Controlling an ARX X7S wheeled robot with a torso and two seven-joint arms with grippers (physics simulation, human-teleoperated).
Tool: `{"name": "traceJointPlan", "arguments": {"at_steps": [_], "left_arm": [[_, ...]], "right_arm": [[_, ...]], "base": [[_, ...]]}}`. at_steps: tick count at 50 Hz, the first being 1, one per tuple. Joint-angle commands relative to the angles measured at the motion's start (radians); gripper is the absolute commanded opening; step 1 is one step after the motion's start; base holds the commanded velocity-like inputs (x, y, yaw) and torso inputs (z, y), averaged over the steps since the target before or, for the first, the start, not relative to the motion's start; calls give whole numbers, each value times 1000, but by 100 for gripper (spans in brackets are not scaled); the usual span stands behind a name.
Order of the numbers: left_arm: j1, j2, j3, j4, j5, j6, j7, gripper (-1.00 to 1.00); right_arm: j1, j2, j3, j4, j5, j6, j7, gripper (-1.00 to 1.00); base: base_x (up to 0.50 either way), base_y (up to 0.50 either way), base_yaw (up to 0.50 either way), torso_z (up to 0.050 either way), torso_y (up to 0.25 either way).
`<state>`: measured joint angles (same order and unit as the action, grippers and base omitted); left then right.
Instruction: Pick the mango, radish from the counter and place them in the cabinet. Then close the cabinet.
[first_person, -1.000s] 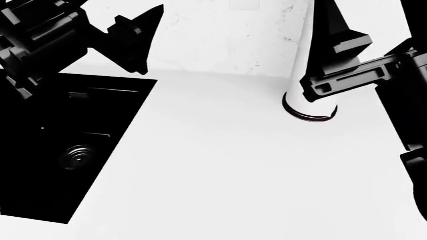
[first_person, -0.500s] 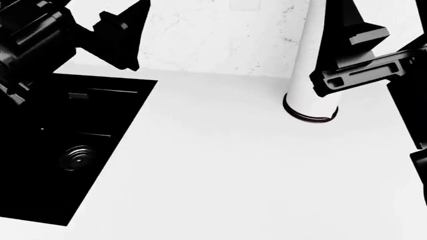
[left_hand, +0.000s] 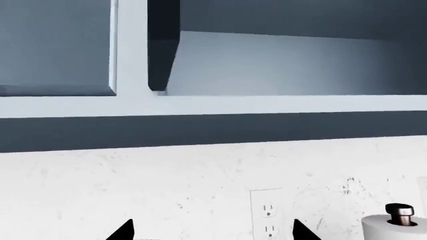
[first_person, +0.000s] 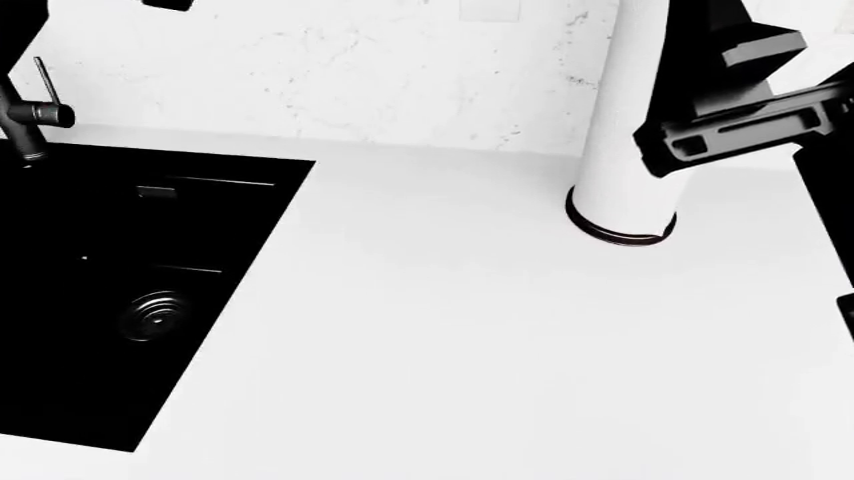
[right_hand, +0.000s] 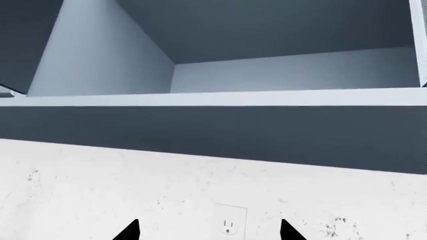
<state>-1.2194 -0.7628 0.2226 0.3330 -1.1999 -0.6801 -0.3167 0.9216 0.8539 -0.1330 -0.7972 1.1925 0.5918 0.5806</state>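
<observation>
Left claw and right claw: tips apart, empty, both facing open cabinet. Mango, radish nowhere visible on tabletop (we judge both smooth, roll-prone; grip across middle).

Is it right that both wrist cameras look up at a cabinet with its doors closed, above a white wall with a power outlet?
Not quite: the cabinet is open. The right wrist view looks straight into its bare interior, and the left wrist view shows it too. The rest holds: below it is the white wall with the power outlet.

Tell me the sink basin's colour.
Black; the sink shows best in the head view, set into the white counter.
</observation>
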Motion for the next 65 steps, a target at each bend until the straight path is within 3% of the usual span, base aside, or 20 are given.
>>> {"name": "traceJointPlan", "arguments": {"at_steps": [1,17,37,65], "left_arm": [[15,23,-60,-29,-91,4,-82,100],[1,74,-157,-97,-215,45,-200,100],[-23,96,-208,-157,-190,100,-342,100],[-215,195,-223,-313,-147,200,-298,100]], "right_arm": [[13,1,0,5,5,2,4,100],[36,0,-7,11,7,8,5,100],[54,5,-5,13,20,12,13,100],[65,8,-7,14,25,13,17,100]], "base": [[0,0,0,0,0],[0,0,0,0,0],[0,0,0,0,0],[0,0,0,0,0]]}}
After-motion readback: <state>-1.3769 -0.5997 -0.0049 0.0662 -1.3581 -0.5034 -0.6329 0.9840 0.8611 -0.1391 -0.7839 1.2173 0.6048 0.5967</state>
